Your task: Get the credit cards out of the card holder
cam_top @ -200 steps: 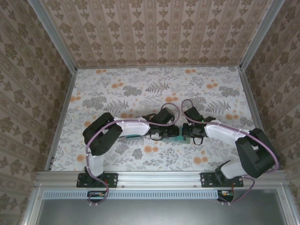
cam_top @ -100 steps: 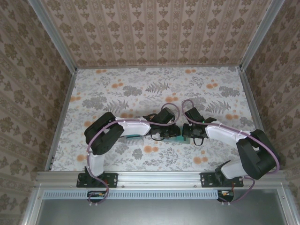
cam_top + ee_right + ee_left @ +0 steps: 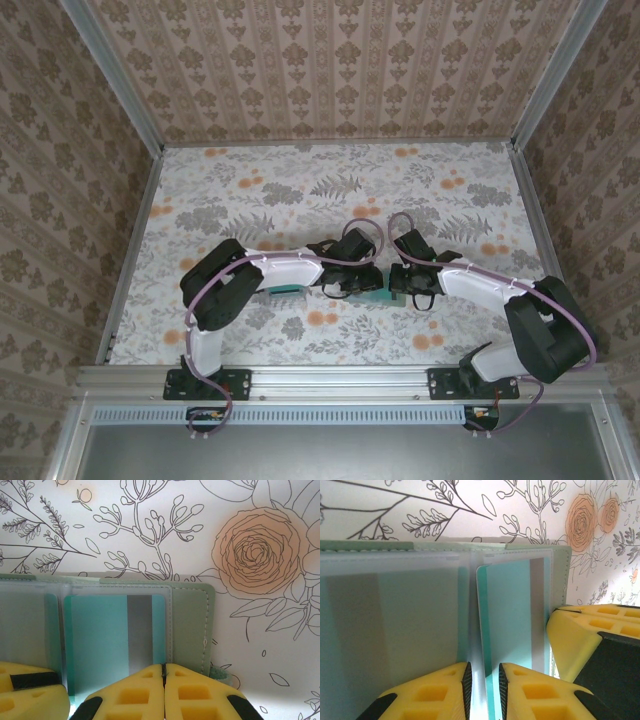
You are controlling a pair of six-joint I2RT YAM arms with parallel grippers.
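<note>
right arm [image 3: 480,287] not moved

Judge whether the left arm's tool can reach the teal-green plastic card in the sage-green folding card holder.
Probably yes: the left tool sits at the near edge of the teal-green plastic card, a finger on each side, nothing between. The shut right tool, at the sage-green folding card holder, leaves that edge free.

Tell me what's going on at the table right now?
Both arms are working on the open card holder mid-table. The right claw is shut, its tips at the holder's edge, seemingly pinning it down. The left claw stands narrowly apart, astride the edge of a teal credit card. That card sits in its clear sleeve, not yet pulled out; whether it is gripped is unclear.
</note>
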